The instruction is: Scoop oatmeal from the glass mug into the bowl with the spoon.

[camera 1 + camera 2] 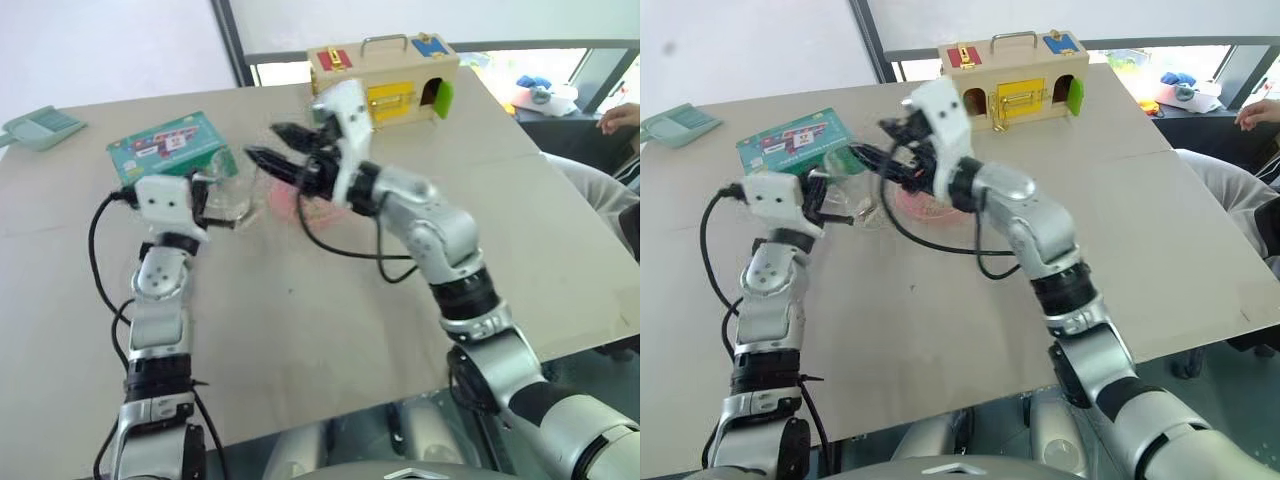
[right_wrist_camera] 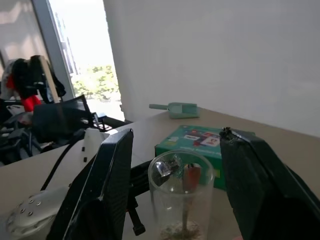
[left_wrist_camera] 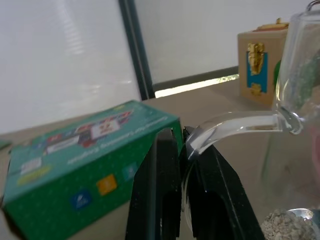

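Note:
My left gripper [image 1: 205,200] is shut on the curved handle [image 3: 235,125] of the glass mug [image 1: 236,193], which stands upright on the table. A small heap of oatmeal [image 2: 180,231] lies at the mug's bottom. The silver spoon [image 2: 172,167] stands inside the mug, its lower end in the oatmeal. Just above and behind the mug hangs my right gripper [image 1: 263,143], open, its fingers [image 2: 112,175] apart on either side of the mug's rim and touching nothing. The pink bowl [image 1: 930,207] sits right beside the mug, partly hidden by the right wrist.
A green box [image 1: 170,145] lies just behind the mug. A wooden latch box [image 1: 385,85] stands at the table's far edge and a pale green scoop [image 1: 40,125] at the far left. A person's hand [image 1: 620,118] shows at the right.

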